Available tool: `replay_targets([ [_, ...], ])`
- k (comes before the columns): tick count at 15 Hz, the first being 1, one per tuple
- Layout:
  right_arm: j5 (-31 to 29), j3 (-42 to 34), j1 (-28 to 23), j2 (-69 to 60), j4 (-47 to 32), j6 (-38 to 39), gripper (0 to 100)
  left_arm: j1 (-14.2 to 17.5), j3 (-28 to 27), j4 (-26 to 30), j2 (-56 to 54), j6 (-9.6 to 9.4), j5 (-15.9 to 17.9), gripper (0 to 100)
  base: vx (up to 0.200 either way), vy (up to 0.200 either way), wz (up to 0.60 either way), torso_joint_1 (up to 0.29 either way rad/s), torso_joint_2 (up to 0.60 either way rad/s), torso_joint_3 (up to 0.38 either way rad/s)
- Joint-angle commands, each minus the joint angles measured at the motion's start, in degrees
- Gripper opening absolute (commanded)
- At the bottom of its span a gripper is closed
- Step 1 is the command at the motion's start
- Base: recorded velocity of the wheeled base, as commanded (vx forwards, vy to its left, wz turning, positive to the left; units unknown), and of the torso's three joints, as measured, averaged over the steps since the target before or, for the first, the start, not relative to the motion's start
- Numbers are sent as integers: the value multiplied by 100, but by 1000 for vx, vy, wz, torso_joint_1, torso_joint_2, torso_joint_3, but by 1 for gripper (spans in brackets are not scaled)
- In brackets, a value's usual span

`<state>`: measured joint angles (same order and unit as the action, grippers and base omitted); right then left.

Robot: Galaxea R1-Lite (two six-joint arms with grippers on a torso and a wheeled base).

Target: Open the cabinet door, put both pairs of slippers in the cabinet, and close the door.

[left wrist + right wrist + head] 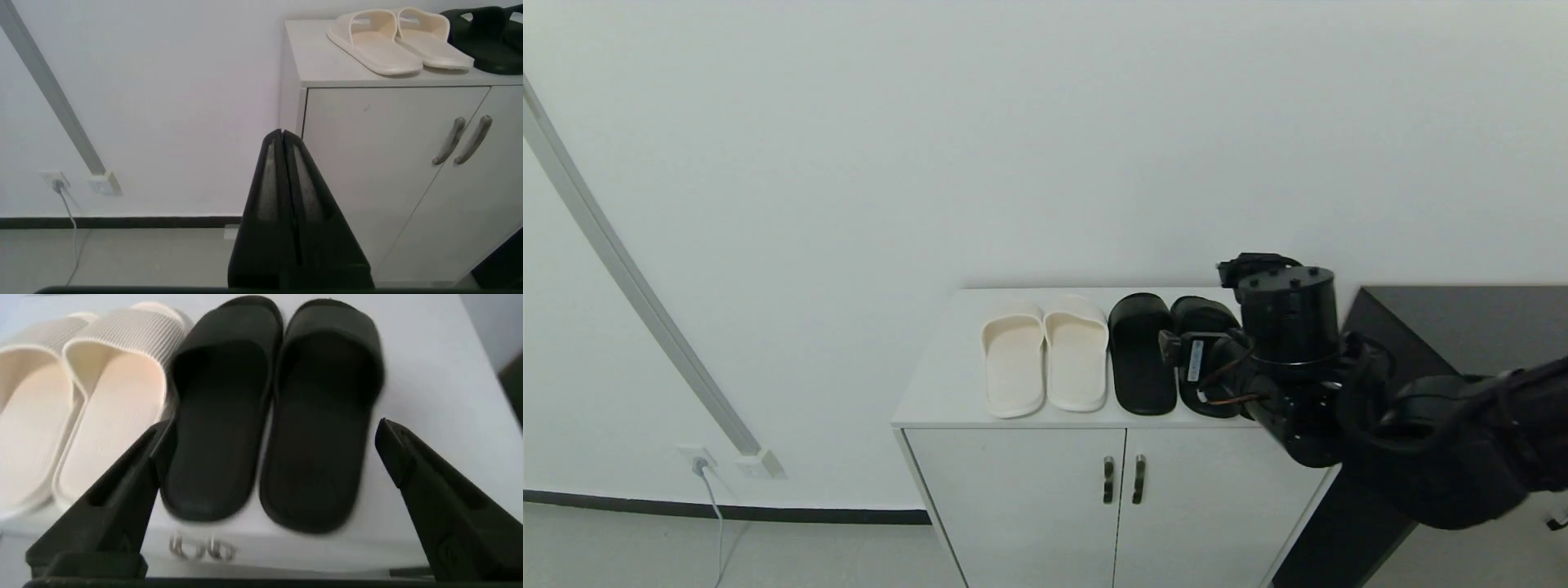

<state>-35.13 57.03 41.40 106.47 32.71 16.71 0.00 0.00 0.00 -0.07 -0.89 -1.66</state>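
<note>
Right gripper (pixel 274 429): spread wide, holds nothing, hangs just above the heel ends of the black pair (pixel 1141 359). Left gripper (pixel 282 140): pressed shut on nothing, sits low before the left corner of the cabinet (pixel 947 384), apart from it.

Nearest on the cabinet: both doors (pixel 1013 506) shut, with two handles (pixel 1108 479) side by side at the middle seam. Probably need pulling first, before anything goes in.

On the top, farther back: black pair at the right and white pair (pixel 1045 359) just beside it at the left, all lying flat with toes toward the wall (pixel 1045 163).

Seem light, moulded from soft foam or rubber, easy to bend, matte and so hardly slippery, not fragile. Best taken, likely, by pinching the two inner edges of one pair together, or across the strap band where the material looks thicker. With a hold at the thin heel alone, may droop, or one of the two may drop.
</note>
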Motion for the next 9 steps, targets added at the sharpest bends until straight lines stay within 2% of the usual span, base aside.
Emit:
replay_targets([
  [1, -125, 652, -150, 919, 16, -37, 100, 0, 0, 0, 7, 1, -1, 0, 0, 0, 0, 0, 0, 0],
  [9, -336, 2049, -519, 2071, -10, -423, 100, 0, 0, 9, 7, 1, 25, 0, 0, 0, 0, 0, 0, 0],
])
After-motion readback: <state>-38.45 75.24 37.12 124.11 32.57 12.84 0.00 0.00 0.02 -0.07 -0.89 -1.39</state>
